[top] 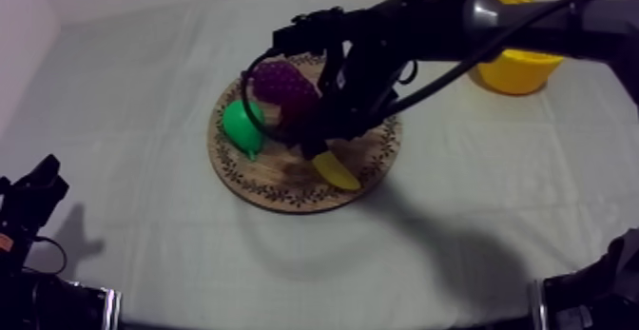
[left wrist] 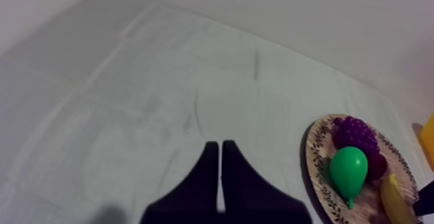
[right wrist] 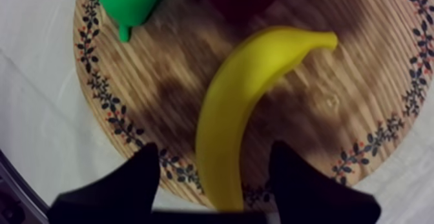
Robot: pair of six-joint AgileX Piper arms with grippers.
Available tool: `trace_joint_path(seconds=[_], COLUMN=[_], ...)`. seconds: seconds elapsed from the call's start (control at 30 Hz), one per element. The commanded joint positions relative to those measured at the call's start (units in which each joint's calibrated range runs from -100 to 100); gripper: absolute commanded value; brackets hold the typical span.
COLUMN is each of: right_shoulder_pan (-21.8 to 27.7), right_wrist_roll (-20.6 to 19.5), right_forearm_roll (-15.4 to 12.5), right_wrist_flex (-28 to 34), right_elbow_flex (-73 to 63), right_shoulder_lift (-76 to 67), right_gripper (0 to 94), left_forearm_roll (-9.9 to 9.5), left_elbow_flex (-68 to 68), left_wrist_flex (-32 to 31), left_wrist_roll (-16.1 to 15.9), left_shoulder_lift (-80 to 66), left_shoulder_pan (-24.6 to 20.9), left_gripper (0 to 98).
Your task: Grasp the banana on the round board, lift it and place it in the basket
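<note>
Right gripper (right wrist: 216,148) spread astride the banana (right wrist: 248,84) on the wooden board (top: 276,174), mid-frame from above; left gripper (left wrist: 221,146) pressed together at lower left

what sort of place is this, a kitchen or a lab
Probably a robot test bench, not a kitchen: a plain cloth-covered table, a toy banana on a wooden board, and the right gripper over it.
</note>
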Motion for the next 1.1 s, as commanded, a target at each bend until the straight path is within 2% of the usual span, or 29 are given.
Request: trace_joint_path(seconds=[0.0, 0.23, 0.6, 0.9, 1.07], right_shoulder_pan=[0.2, 1.2, 1.3, 2.9, 3.1], right_wrist_roll=[0.6, 2.0, 4.0, 8.5, 9.6], right_forearm_roll=[-0.9, -2.9, -4.5, -7.7, -8.1], right_wrist_flex=[4.3, 10.0, 13.1, 15.0, 16.1], right_elbow_flex=[-2.8, -6.8, -9.5, -10.9, -11.0], right_shoulder_lift=[1.6, 6.0, 10.1, 12.3, 12.8], right_gripper=[49.0, 49.0, 45.4, 25.1, 19.1], left_forearm_roll=[-0.01, -0.01, -0.01, -0.01, -0.01], left_elbow_flex=[0.0, 0.0, 0.0, 0.0, 0.0], left_wrist_flex=[0.0, 0.0, 0.0, 0.0, 0.0], left_wrist_roll=[0.0, 0.0, 0.0, 0.0, 0.0], left_shoulder_lift=[0.0, 0.0, 0.0, 0.0, 0.0], left_shoulder_pan=[0.0, 0.0, 0.0, 0.0, 0.0], left_gripper=[0.1, 0.1, 0.1, 0.1, 0.1])
